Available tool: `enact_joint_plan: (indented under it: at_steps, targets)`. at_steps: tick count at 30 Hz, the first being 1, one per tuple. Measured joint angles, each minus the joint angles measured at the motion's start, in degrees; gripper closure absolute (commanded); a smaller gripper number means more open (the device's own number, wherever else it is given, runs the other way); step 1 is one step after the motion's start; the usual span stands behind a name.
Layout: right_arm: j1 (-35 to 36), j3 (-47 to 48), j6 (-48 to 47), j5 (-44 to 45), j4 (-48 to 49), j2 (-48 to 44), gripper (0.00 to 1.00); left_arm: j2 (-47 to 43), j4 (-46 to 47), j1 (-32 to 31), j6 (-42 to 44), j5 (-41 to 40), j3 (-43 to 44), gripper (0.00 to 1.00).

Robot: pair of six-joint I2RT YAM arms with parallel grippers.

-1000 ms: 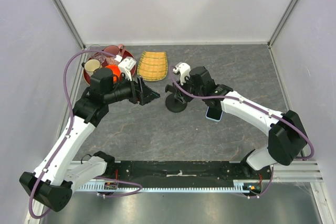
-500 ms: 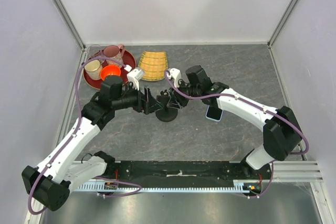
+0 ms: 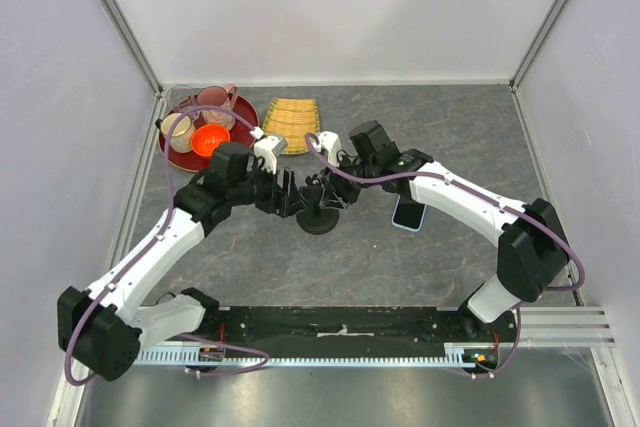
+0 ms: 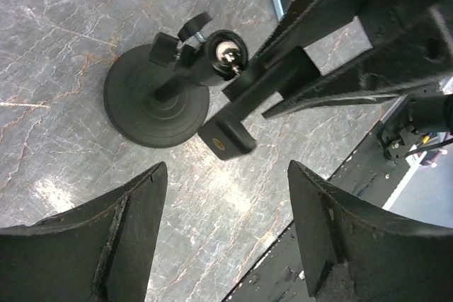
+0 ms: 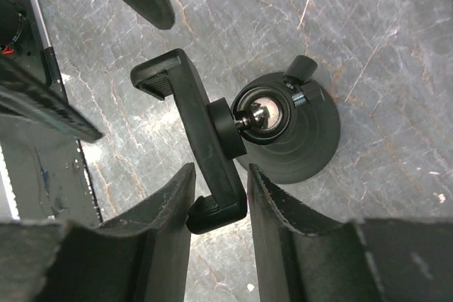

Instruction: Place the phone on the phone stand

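The left fingers (image 3: pixel 292 199) are spreading wide, holding nothing. Mid-frame, one phone stand (image 3: pixel 318 219) is standing on the surface (image 3: pixel 450 127), the right fingers (image 3: pixel 335 194) pinching its clamp. Further right, one phone (image 3: pixel 408 215) is lying, half hiding under the right arm (image 3: pixel 462 203).

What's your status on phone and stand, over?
Left gripper open, short of stand. Right gripper straddling clamp, grip unclear. Phone flat on table, not mounted.
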Motion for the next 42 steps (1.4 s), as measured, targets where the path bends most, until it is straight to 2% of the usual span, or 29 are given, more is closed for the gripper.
enact_joint_plan:
  at_steps: [7,11,14,20,22,25,26,29,37,42]
  targets:
    - [0.00,-0.09,2.89,-0.46,-0.85,-0.35,0.47,3.67,0.26,0.00,1.27,-0.02,0.13,0.24]
    - [0.00,-0.33,3.80,-0.85,-0.37,-1.27,0.46,4.81,0.55,0.00,1.77,0.02,1.31,0.29]
    - [0.11,-0.33,4.35,-0.81,0.66,-1.42,0.50,6.40,1.09,0.02,2.14,0.04,2.78,0.35]
    - [0.17,-0.44,5.64,-0.63,2.29,-1.42,0.67,8.50,2.08,0.00,2.71,0.59,3.63,0.51]
    - [0.15,-0.66,5.88,-0.57,2.86,-1.42,0.77,8.79,2.19,0.02,2.75,0.96,3.63,0.55]
    - [0.11,-1.03,6.47,-0.37,3.96,-1.42,1.00,8.83,2.14,0.02,3.06,1.51,3.61,0.71]
    - [0.11,-1.16,6.84,-0.37,4.52,-1.51,1.00,8.83,2.21,0.04,3.41,1.60,3.56,0.81]
    - [0.07,-1.40,8.50,-0.44,5.92,-1.53,1.00,8.83,2.16,0.09,4.42,1.16,3.56,0.97]
    - [-1.46,-2.80,18.71,-3.98,9.20,-1.05,1.00,8.98,2.14,0.46,3.30,0.00,3.58,0.98]
    - [-3.45,-6.40,25.62,-6.21,14.95,-2.01,1.00,9.49,2.12,0.57,1.09,0.44,3.91,0.98]
